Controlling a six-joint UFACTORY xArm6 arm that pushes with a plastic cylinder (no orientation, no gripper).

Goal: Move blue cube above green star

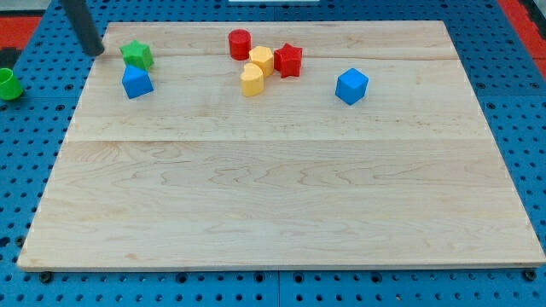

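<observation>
The green star [136, 55] lies near the board's top left. A blue block [136, 83], cube-like with a peaked top, sits just below it, nearly touching. A blue cube [351, 86] sits alone toward the view's right. My tip [95, 51] is at the board's top left edge, a short way to the left of the green star and up-left of the nearer blue block, touching neither.
A red cylinder [240, 43], a red star [288, 60], a yellow hexagonal block [262, 60] and a yellow rounded block [252, 81] cluster at top centre. A green cylinder [8, 85] stands off the wooden board [281, 205] at the left edge.
</observation>
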